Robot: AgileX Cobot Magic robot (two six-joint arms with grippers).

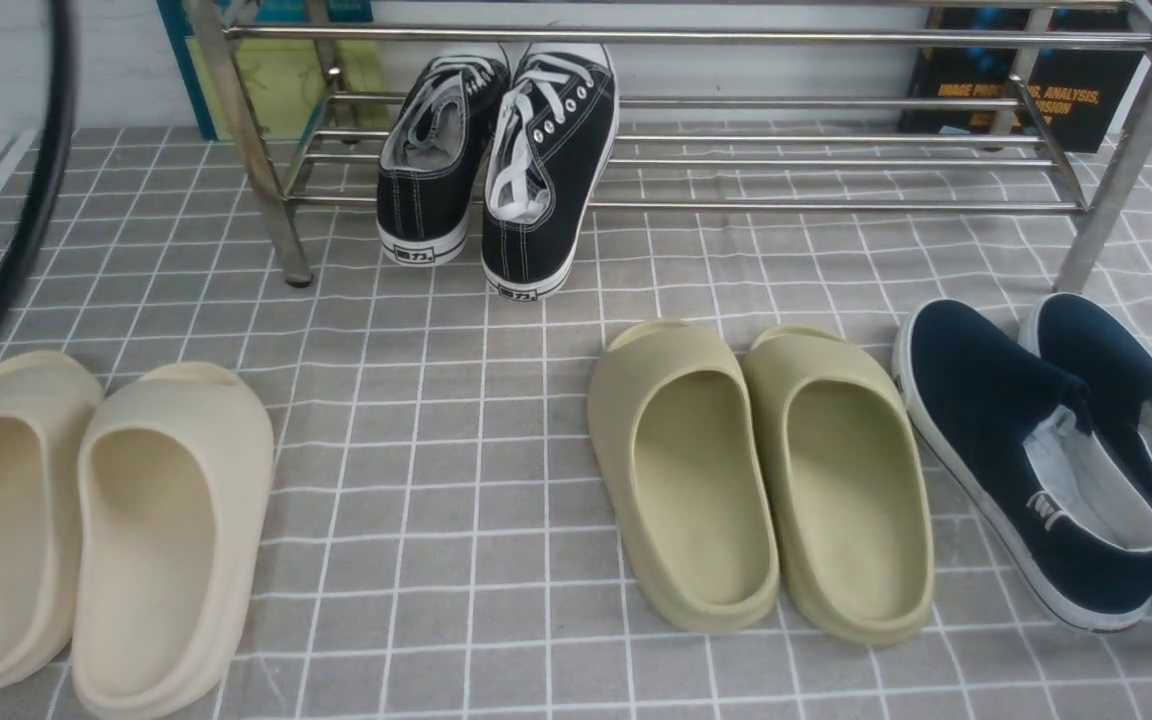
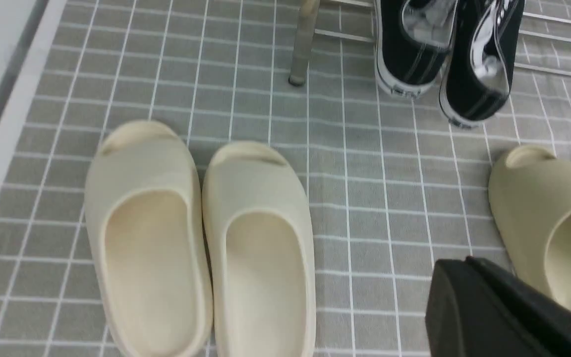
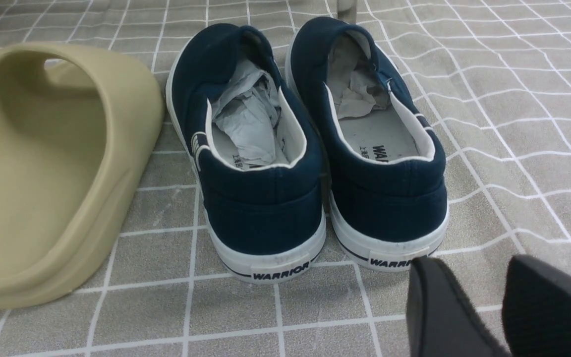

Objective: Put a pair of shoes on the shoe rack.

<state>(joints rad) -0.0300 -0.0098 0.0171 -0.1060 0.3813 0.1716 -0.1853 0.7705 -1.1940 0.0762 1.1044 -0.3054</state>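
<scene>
Left gripper (image 2: 456,270): black fingers pressed together with no gap and nothing between them; it hangs over the cloth, just beside one olive slide.
Right gripper (image 3: 474,267): fingers parted, with cloth showing through the gap; it holds nothing and sits near the heels of the slip-ons without touching them.
Front view: neither gripper shows in it.
Sneakers (image 1: 496,170): two black canvas lace-ups with white laces and soles, side by side at the left part of the rack's lower shelf.
Sneaker pose: toes point toward the wall and rest on the bars; heels stick out past the front bar and tilt down toward the cloth. Whether the heels touch the cloth cannot be told.
Sneaker spacing: the pair lean against each other, and the right one reaches further forward.
Rack (image 1: 696,37): long, low, shiny metal tubes, standing across the far side of the cloth; apart from the sneakers its bars are bare.
Cream slides (image 1: 86,530): a pair touching side by side at the near left, toes toward the rack.
Olive slides (image 1: 756,470): a pair touching each other in the middle, well in front of the rack.
Slip-ons (image 1: 1036,450): a navy pair with white soles at the near right, close to the rack's right front post.
Paper (image 3: 246,119): crumpled grey wads stuffed inside both slip-ons.
Cloth (image 1: 436,400): grey with a white grid, lying under everything.
Books (image 1: 1026,90): a dark one stands behind the rack's right end, and a green one behind its left end.
Cable (image 1: 26,200): a black curve crossing the left edge of the front view.
</scene>
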